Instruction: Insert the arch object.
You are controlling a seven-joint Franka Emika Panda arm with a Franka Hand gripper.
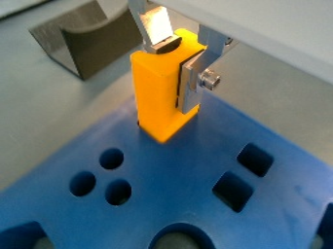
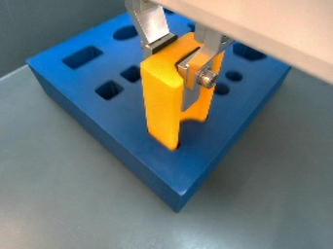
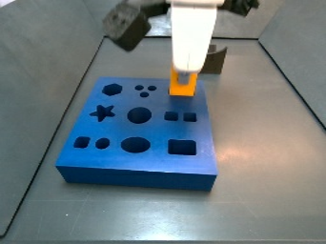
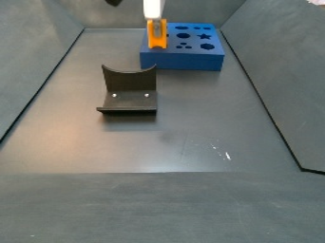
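Here fingers (image 2: 182, 51) clamp arch object (image 2: 173, 97) top.

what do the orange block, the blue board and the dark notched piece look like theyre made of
The bright orange-yellow elongated block, held upright between the tool's silver fingers at the board's edge, looks like smooth moulded plastic: uniform colour, soft sheen. The blue board with cut-out holes seems matte plastic, possibly printed. The dark olive-grey block with a curved notch looks dull plastic too, though that's less certain.

Tool (image 4: 154, 13) cropped at frame edge
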